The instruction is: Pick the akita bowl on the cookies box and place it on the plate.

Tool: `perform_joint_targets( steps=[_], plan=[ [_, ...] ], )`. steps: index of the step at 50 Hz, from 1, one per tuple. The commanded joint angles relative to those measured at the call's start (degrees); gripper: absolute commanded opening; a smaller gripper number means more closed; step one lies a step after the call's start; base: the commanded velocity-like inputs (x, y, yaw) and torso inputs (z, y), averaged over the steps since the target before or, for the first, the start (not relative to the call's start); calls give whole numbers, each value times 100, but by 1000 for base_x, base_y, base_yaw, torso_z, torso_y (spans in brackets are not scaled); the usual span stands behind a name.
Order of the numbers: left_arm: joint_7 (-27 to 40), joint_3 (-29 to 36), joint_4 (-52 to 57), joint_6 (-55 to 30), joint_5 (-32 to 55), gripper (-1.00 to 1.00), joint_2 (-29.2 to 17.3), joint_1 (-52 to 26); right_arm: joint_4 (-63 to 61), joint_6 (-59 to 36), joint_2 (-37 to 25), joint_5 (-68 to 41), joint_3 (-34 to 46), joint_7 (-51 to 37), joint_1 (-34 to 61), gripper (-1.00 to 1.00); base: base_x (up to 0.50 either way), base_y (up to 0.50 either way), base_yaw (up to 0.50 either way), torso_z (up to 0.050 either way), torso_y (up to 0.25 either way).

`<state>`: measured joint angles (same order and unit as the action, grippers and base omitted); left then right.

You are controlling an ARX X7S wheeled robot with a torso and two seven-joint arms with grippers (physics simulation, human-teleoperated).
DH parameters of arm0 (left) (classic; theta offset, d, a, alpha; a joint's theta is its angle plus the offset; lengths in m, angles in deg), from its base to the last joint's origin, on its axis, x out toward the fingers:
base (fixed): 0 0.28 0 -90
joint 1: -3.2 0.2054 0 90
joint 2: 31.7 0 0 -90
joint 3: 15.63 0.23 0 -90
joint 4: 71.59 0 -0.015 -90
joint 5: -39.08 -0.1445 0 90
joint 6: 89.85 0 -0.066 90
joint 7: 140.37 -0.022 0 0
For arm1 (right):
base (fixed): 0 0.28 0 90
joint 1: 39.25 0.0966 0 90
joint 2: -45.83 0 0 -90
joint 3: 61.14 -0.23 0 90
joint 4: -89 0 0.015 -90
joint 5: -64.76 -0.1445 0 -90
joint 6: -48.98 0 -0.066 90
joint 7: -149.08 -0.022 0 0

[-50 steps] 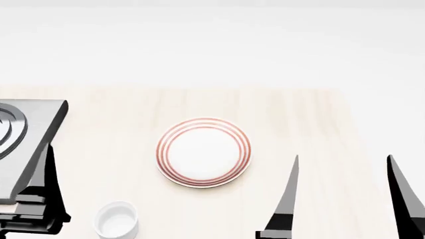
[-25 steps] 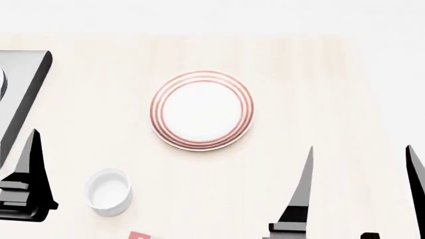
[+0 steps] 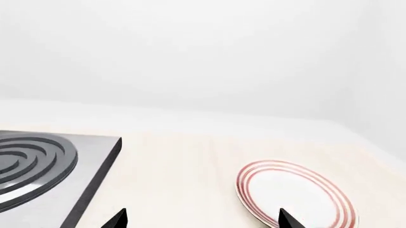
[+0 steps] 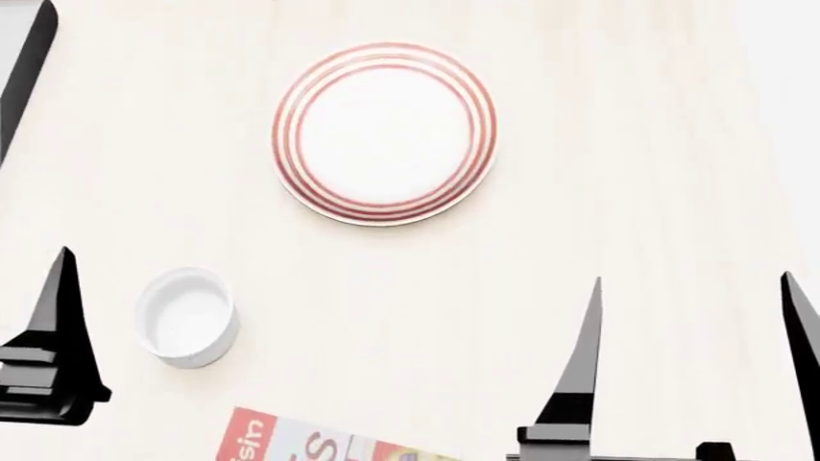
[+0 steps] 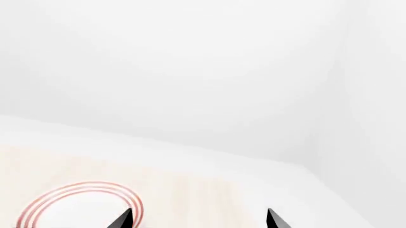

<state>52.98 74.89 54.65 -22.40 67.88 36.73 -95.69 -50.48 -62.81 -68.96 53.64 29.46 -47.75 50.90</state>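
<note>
Jaws on my right gripper [image 4: 692, 365] stood wide apart and empty, fingertips pointing across the table [image 4: 615, 173]. Left gripper [image 3: 199, 221] jaws were likewise spread, empty, low over the table beside the stove [image 3: 44, 171]. Between both arms lay the plate [image 4: 383, 133], bare. I saw the white cup [image 4: 188, 317] nearer, and only a corner of the cookies box [image 4: 301, 444]; the akita bowl was out of view.

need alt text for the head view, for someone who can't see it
Looking down on a pale wooden table: an empty white plate with red rings sits at top centre, and a small plain white cup stands nearer, to its left. A corner of the red-and-white cookies box shows at the bottom edge, with the open right gripper at lower right and part of the left gripper at lower left.
</note>
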Motion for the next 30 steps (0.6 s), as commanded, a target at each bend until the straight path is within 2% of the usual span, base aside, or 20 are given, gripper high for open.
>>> perform_joint_targets(
  steps=[1,7,15,24,30],
  plan=[
    [8,-35,-15,-209,-136,100,83,-57,86,-117,98,-19,-151,158,60,100,0,0,0,0,0],
    [-12,75,-83,-494,-56,100,-12,-220,101,-451,-82,-12,-39,244,186,100,0,0,0,0,0],
    [-192,281,-215,-964,176,100,-171,-784,-275,-1815,-483,-761,-67,550,875,100,0,0,0,0,0],
    [-510,749,-412,-984,-31,100,-305,-1165,-485,-2638,-787,-920,373,710,1478,100,0,0,0,0,0],
    [-657,780,-577,-1110,115,100,-342,-1359,-607,-3062,-806,-1448,206,946,1710,100,0,0,0,0,0]
  ],
)
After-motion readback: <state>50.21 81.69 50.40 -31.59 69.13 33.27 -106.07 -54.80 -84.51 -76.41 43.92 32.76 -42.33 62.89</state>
